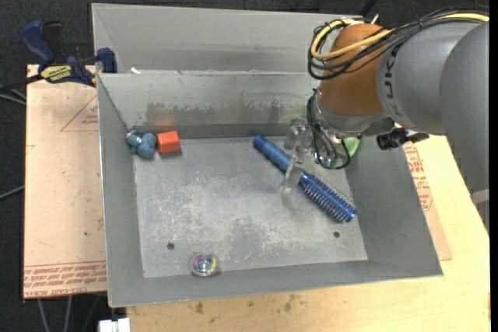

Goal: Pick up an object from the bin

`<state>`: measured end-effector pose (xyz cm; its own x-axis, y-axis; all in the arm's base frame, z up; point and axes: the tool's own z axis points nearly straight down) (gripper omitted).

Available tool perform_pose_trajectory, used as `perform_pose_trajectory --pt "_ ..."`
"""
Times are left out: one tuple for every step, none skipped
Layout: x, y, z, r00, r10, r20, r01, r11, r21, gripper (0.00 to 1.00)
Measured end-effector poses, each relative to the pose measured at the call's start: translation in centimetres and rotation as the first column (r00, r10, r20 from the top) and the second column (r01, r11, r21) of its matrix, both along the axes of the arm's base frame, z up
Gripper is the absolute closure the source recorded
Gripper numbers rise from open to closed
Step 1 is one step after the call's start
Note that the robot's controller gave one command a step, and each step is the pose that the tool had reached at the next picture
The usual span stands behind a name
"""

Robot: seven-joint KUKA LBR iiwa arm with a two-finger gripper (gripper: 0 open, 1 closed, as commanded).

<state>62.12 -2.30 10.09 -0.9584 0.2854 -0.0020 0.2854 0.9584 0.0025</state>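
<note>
The only writing I can make out on the robot is on the grey arm (436, 74), where the dark letters "UK" run up the casing beside the orange cover at the wrist; the rest of the word curves out of sight.

The thing under the gripper (294, 163) is a blue hairbrush (327, 197). It lies slantwise on the bin floor, right of centre, with its smooth rounded handle towards the upper left and its bristled head towards the lower right. The head is a darker blue, ribbed with rows of short bristles.

The arm comes in from the right of the frame and bends steeply down into the bin (233, 206). Yellow and black cables loop over the orange cover. The gripper sits low, right at the brush where handle meets head. From here I cannot tell whether it is spread or pinching the brush.

In the bin's upper left corner an orange block (168, 142) sits just beside a lumpy blue thing (142, 144). Near the lower edge lies a small shiny round thing (205, 266), well apart from the rest. Something green (352, 145) peeks out behind the wrist.
</note>
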Motion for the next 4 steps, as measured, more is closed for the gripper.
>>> perform_pose_trajectory --pt "-0.4 -0.6 0.4 0.988 -0.151 -0.002 0.151 0.988 -0.001 0.00" --pt "0.4 0.3 -3.2 0.952 -0.305 -0.004 0.305 0.952 0.000 0.00" --pt "0.5 0.3 -3.2 0.953 -0.302 -0.003 0.302 0.953 0.000 0.00" --pt "0.5 0.3 -3.2 0.953 -0.302 -0.002 0.302 0.953 0.000 1.00"
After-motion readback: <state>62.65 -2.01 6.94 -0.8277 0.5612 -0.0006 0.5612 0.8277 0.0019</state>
